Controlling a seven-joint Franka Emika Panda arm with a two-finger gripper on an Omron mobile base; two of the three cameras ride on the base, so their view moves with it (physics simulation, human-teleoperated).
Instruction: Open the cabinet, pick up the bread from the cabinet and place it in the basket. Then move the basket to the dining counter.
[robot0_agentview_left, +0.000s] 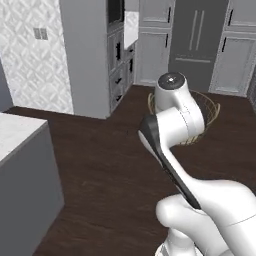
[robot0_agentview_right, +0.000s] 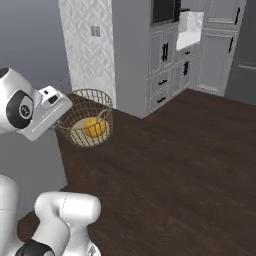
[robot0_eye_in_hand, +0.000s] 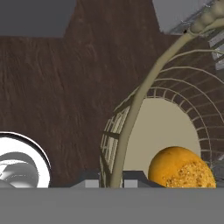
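Claw (robot0_eye_in_hand: 111, 183) clamped on basket (robot0_agentview_right: 85, 102) rim; bread (robot0_eye_in_hand: 181, 168) on the base inside, just beside the claw

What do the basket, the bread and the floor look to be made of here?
Basket: thin tan-gold wire, open weave you see through, over a flat matte beige base.
Bread: baked bun, golden-orange crust, speckled in the hand view.
Floor: dark brown wood, judging by plank grain.
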